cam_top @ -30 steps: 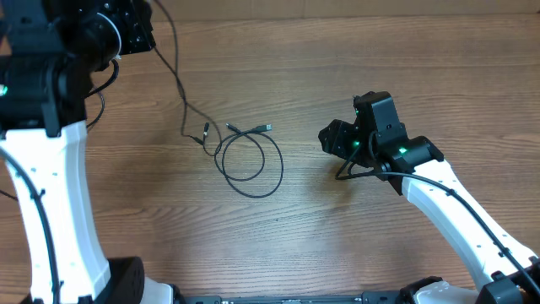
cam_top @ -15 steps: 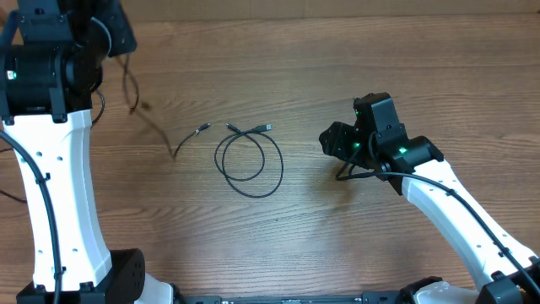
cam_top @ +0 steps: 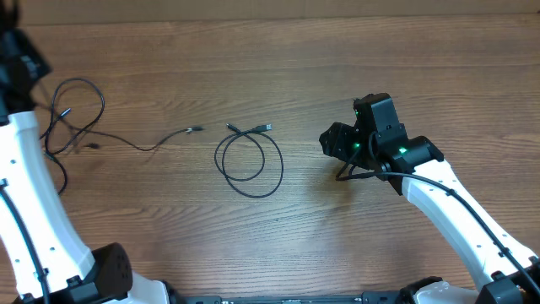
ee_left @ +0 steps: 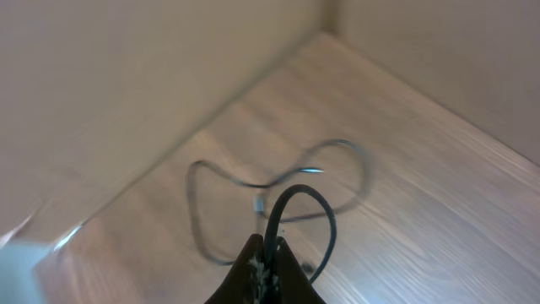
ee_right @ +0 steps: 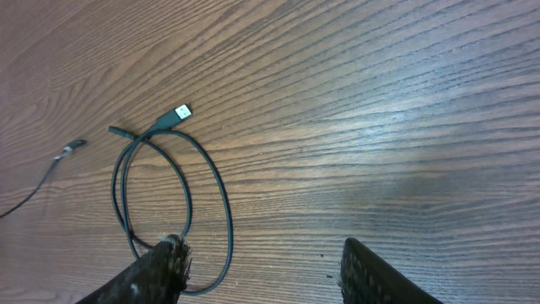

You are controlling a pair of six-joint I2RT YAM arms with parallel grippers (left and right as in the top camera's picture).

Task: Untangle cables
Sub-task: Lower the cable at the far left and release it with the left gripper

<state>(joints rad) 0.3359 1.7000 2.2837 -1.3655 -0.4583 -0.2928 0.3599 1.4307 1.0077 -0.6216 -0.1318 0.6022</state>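
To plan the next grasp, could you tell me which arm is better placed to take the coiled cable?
Probably the right: the right gripper is open and empty beside the coiled cable, while the left gripper is shut on the other cable far away.

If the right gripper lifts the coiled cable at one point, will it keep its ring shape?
Probably not: the coiled cable is thin and lies in loose loops, so it should sag and unwind. It looks light for its length. Its plug end would likely dangle and swing.
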